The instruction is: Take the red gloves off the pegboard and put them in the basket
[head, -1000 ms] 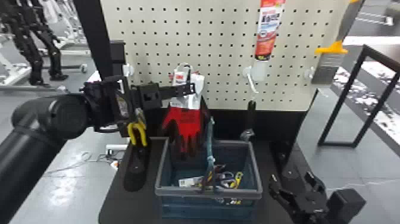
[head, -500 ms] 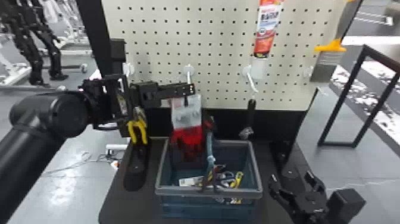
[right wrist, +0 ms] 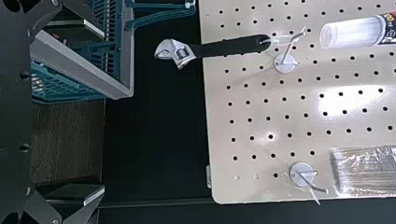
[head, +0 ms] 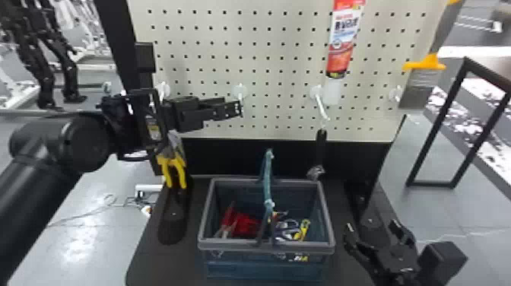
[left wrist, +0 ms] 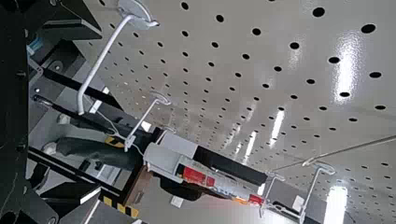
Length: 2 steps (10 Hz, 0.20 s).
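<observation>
Head view has the red gloves (head: 245, 224) down inside the basket (head: 228, 244), toward its left side, with small tools and a yellow item (head: 303, 229) lying to their right. The basket sits on the dark bench (head: 148, 262), its handle (head: 267, 171) upright. Above and behind it, the left gripper (head: 240, 109) is at the pegboard (head: 281, 87), near a white hook (head: 240, 92). Its fingers are spread wide in the left wrist view and hold nothing. Yellow-handled pliers (head: 173, 167) hang close to that arm. The right gripper (head: 373, 228) is beside the basket, to its right; in the right wrist view its fingers are also wide apart and empty. A wrench (head: 321, 146) hangs from a hook below the red-and-white tube (head: 342, 42), with a brush (head: 420, 85) farther right.
</observation>
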{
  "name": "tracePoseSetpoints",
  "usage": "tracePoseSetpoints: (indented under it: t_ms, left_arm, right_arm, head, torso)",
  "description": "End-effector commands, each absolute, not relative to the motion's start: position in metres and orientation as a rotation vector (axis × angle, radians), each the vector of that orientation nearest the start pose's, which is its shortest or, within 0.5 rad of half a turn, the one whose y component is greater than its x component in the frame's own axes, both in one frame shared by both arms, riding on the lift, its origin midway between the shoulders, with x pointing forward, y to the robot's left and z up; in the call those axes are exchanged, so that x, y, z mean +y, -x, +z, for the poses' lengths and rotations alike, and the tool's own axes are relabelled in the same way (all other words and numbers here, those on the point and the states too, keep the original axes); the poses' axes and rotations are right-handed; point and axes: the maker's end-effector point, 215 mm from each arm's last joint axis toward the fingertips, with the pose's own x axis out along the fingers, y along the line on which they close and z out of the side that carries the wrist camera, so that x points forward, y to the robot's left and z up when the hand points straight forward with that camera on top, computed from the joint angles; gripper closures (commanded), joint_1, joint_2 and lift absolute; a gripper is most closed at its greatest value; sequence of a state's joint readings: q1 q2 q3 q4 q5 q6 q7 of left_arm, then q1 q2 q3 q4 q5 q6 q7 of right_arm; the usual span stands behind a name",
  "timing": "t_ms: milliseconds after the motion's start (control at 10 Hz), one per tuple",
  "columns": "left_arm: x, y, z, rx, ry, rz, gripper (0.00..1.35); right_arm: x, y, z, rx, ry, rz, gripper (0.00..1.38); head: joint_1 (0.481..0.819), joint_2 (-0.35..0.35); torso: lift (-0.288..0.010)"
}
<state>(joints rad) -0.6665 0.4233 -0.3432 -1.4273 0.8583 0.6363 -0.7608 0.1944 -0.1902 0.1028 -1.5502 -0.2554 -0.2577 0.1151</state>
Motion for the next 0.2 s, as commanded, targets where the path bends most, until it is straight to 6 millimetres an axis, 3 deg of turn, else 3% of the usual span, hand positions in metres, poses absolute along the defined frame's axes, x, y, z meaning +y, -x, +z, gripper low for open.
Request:
tracePoseSetpoints:
  t_ms: [0, 100]
  left_arm:
    - [0.0635, -0.6133, -0.1499, 0.191, 0.312, -1.147, 0.14]
    - [0.063, -0.6133, -0.1495, 0.191, 0.311, -1.148, 0.14]
  right_arm:
    - [-0.2154, -0.5183, -0.3861, -0.026, -0.083, 0.194, 0.14]
    - [-0.2153, -0.5183, -0.3861, -0.025, -0.082, 0.194, 0.14]
  head:
    - [0.549, 0.0]
    - [0.549, 0.0]
  torso:
    - [-0.1]
    - [-0.1]
